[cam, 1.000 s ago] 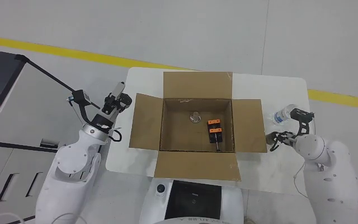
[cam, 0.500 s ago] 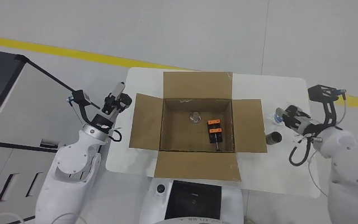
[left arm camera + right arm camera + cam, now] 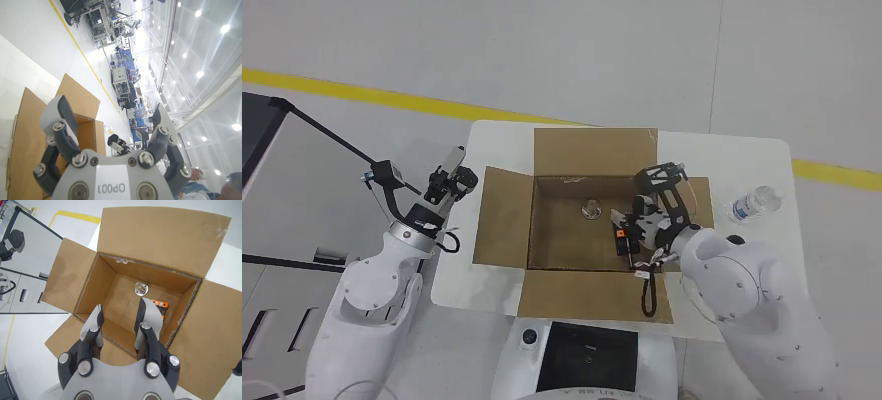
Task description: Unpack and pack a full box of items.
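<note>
An open cardboard box [image 3: 594, 152] stands mid-table with all its flaps spread out. On its floor lie a round metal part [image 3: 591, 209] and an orange and black tool [image 3: 624, 241]. My right gripper [image 3: 631, 226] hangs over the right side of the box, open and empty. In the right wrist view the right gripper [image 3: 121, 307] is above the box [image 3: 160, 234], with the metal part [image 3: 140, 289] and the orange tool [image 3: 160, 303] just beyond its fingertips. My left gripper [image 3: 449, 178] is off the box's left flap, and the left gripper [image 3: 109, 104] stands open, empty and pointing upward.
A clear plastic bottle [image 3: 754, 203] lies on the white table [image 3: 742, 160] to the right of the box. A dark cylinder [image 3: 237, 369] sits past the right flap. A grey cabinet [image 3: 28, 279] stands off the table's left side.
My right arm has swung left from beside the bottle, leaving a dark cylinder on the table, and now hangs over the box. The left arm has not moved.
</note>
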Robot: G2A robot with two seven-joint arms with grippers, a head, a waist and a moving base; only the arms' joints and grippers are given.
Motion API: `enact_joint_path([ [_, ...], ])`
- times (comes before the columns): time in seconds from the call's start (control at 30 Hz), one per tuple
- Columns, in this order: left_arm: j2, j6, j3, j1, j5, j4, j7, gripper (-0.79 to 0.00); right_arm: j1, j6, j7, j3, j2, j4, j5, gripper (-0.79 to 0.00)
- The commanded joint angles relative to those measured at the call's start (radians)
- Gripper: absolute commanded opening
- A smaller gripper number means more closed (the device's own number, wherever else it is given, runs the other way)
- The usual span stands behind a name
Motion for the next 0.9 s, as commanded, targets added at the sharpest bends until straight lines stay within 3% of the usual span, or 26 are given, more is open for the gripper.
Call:
enact_joint_path([
  [0.0,0.000,0.000,0.000,0.000,0.000,0.000,0.000,0.000,0.000,0.000,-0.001,0.001,0.000,0.000,0.000,-0.403],
  [0.03,0.000,0.000,0.000,0.000,0.000,0.000,0.000,0.000,0.000,0.000,-0.001,0.001,0.000,0.000,0.000,-0.403],
  [0.07,0.000,0.000,0.000,0.000,0.000,0.000,0.000,0.000,-0.001,-0.008,-0.002,0.001,0.001,0.004,-0.016,-0.280],
  [0.1,0.000,0.000,0.000,0.000,0.000,0.000,0.000,0.000,-0.014,-0.019,0.008,-0.021,0.005,0.021,-0.100,-0.422],
  [0.23,0.000,0.000,0.000,0.000,0.000,0.000,0.000,0.000,0.042,-0.055,0.064,-0.188,-0.006,0.082,-0.260,-0.462],
  [0.4,0.000,0.000,0.000,0.000,0.000,0.000,0.000,0.000,0.229,0.130,0.092,-0.414,-0.065,0.306,-0.468,-0.471],
  [0.5,0.000,0.000,0.000,0.000,0.000,0.000,0.000,0.000,0.335,0.215,0.097,-0.463,-0.112,0.474,-0.363,-0.468],
  [0.73,0.000,0.000,0.000,0.000,0.000,0.000,0.000,0.000,0.517,0.209,0.007,-0.529,-0.201,0.804,-0.135,-0.465],
  [0.87,0.000,0.000,0.000,0.000,0.000,0.000,0.000,0.000,0.595,0.222,-0.020,-0.582,-0.248,0.963,-0.098,-0.456],
])
